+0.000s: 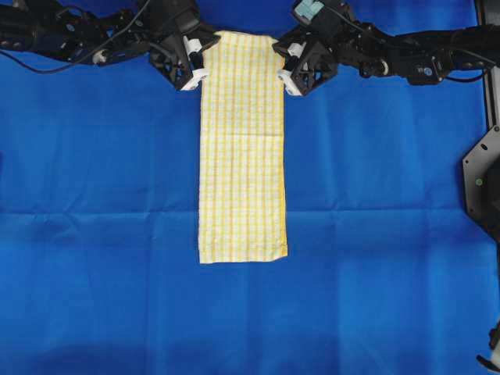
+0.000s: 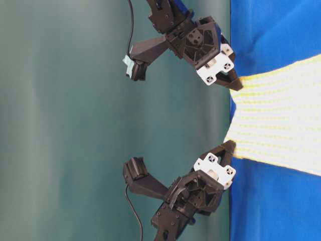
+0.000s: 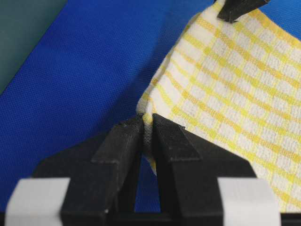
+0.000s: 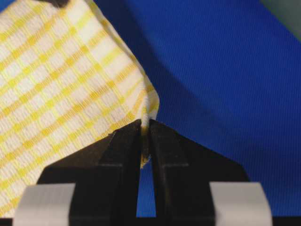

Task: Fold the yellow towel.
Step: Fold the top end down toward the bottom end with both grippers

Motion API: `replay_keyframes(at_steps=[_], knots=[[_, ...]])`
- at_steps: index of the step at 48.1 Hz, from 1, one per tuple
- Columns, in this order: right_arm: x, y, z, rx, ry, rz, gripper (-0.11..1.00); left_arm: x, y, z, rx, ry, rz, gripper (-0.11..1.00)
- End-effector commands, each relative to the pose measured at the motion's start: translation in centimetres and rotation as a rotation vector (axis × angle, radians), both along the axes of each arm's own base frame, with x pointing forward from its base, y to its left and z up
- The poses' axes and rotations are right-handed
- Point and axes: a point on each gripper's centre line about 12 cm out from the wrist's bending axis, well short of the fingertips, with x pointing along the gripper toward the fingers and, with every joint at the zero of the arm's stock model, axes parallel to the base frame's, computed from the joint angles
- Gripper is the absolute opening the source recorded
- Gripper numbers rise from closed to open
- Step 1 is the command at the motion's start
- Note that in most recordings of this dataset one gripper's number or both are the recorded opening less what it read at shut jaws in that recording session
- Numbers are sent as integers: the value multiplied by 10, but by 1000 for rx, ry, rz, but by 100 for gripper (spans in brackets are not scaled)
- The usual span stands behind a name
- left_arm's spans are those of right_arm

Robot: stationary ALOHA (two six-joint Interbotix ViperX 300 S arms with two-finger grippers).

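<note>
Towel position: yellow towel [image 1: 242, 148] lies as a long narrow strip down the middle of the blue cloth [image 1: 101, 195] covering the table; its far short edge sits up at the top of the overhead view between the two arms; its near short edge rests flat, well apart from both grippers
Left grip: left gripper [image 3: 146, 123] is clenched on the towel's far left corner; the wrist view shows a sliver of checked cloth pinched between the two black fingers [image 3: 120, 146]
Right grip: right gripper [image 4: 146, 126] is clamped on the far right corner; a thin fold of hem stands in the narrow slit between its jaws
Why held so: one corner per gripper keeps the short edge stretched straight; my judgement is that this sets up carrying that edge over toward the near end, halving the strip
Lift: in the table-level view the pinched edge rises off the blue cloth and pulls into a shallow curve between the two tips; the rest stays on the surface
Material: thin woven cotton-like cloth; fine yellow-and-white checks; limp, draping from the pinch points
Shape: rectangle, apparently already doubled lengthwise, since a layered edge shows along its right side
Backdrop texture: blue cloth is a plain fine weave with faint creases
Risk: uneven travel of the arms would likely skew the fold
</note>
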Motion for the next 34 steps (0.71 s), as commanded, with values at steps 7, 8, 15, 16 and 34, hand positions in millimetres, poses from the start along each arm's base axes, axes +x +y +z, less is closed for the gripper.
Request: replay_keyframes(at_steps=[7, 8, 15, 16, 34], knots=[[-1, 26, 22, -6, -54, 35, 4, 4, -25, 16, 13, -31, -57, 6], [-2, 30, 22, -1, -55, 40, 4, 3, -29, 16, 9, -30, -63, 6], [-6, 66, 24, 13, -76, 87, 4, 4, -64, 21, 0, -41, -136, 6], [-7, 71, 24, 14, -82, 94, 4, 5, -70, 21, 0, -41, -150, 6], [-11, 167, 20, 80, -134, 224, 4, -3, -176, 21, -92, -41, -363, 6]])
